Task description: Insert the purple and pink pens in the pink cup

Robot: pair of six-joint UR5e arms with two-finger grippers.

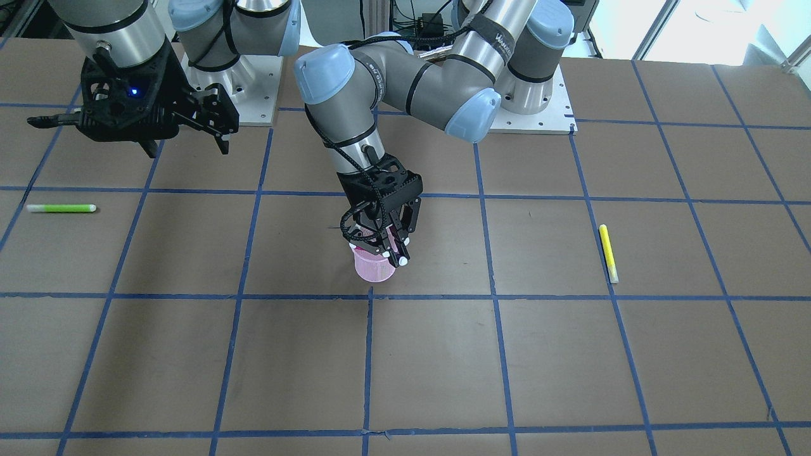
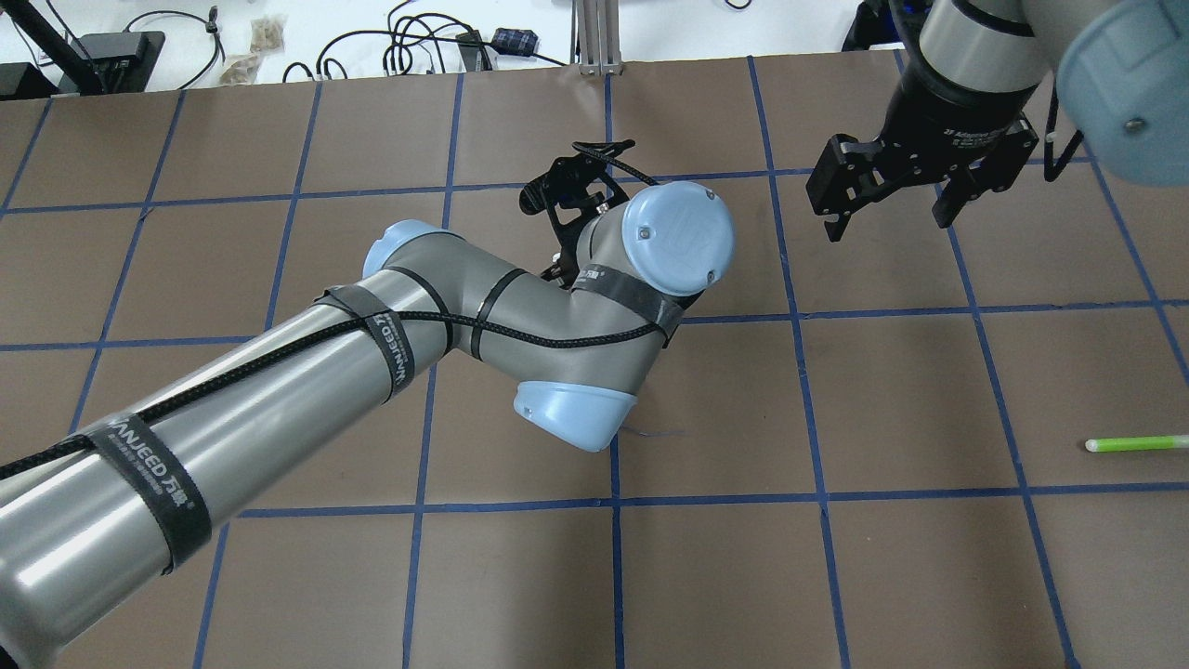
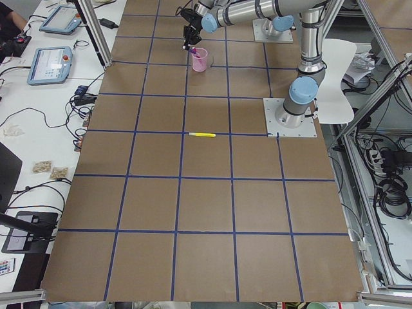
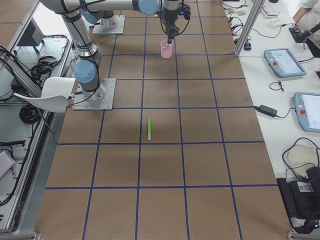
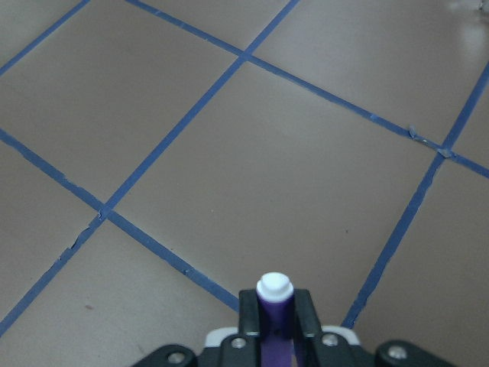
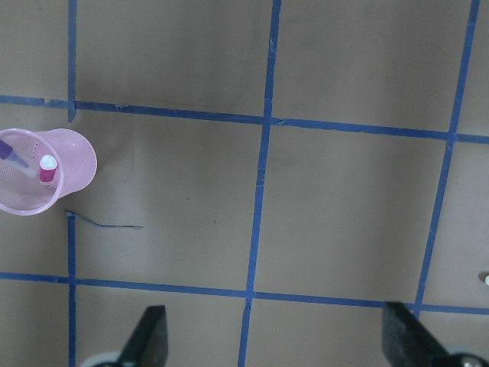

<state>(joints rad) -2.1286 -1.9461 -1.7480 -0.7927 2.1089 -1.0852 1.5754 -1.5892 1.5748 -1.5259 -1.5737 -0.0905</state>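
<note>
The pink mesh cup stands near the table's middle and also shows in the right wrist view. A pink pen with a white cap stands inside it. My left gripper hangs just above the cup's rim, shut on the purple pen, which is tilted. The pen's purple shaft shows across the cup's mouth in the right wrist view; I cannot tell how deep it sits. My right gripper is open and empty, high over the table, far from the cup. The left arm hides the cup in the overhead view.
A green pen lies on the table on my right side, also seen overhead. A yellow pen lies on my left side. Blue tape lines grid the brown table.
</note>
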